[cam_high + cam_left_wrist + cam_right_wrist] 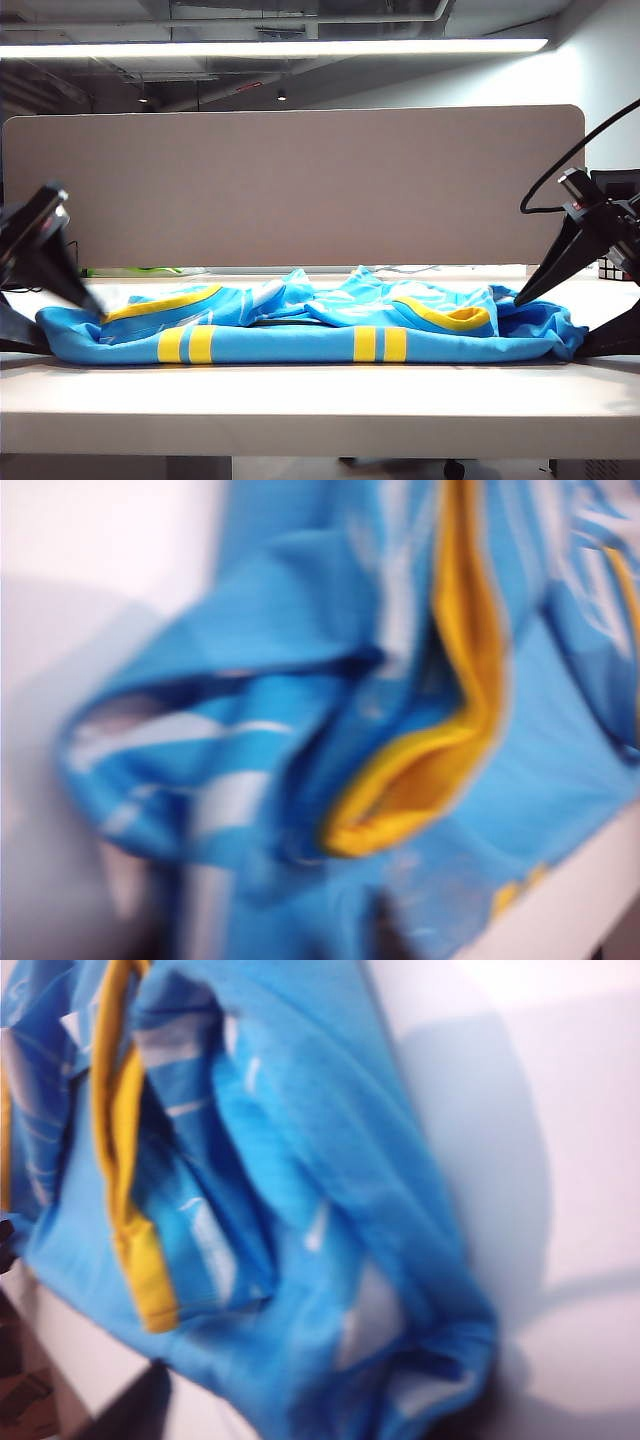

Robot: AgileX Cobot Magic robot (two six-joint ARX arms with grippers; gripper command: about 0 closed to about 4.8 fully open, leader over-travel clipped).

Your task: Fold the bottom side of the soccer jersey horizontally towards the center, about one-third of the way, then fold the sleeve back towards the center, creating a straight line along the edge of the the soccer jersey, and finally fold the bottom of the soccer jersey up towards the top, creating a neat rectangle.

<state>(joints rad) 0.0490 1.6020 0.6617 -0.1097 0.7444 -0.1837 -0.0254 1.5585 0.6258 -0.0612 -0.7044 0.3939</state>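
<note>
The soccer jersey (pixel 300 325) lies bunched in a long, low band along the front edge of the table (pixel 320 405), running nearly from its left end to its right end, with two pairs of yellow stripes facing the front and yellow trim curling up near each end. Judged from this, at least one lengthwise fold seems to be in, since the cloth is doubled over itself, but the top layer is rumpled, no straight sleeve line shows, and the neat rectangle is clearly not yet made; the final bottom-to-top fold looks still to do. The left gripper (pixel 85 296) comes down at the jersey's left end and the right gripper (pixel 522 297) at its right end, each tip at or just touching the cloth. The exterior view gives the overall layout and both arms, and though it is low and the left tip blurred, it shows the jaws apart. The left wrist view shows a rolled fold with a yellow lining (pixel 420 800) close up, and the right wrist view shows a yellow band (pixel 125 1160) and white streaks on blue beside bare tabletop, but neither shows the fingers clearly; going by the exterior view, both grippers are partly open, not yet pinching fabric.
</note>
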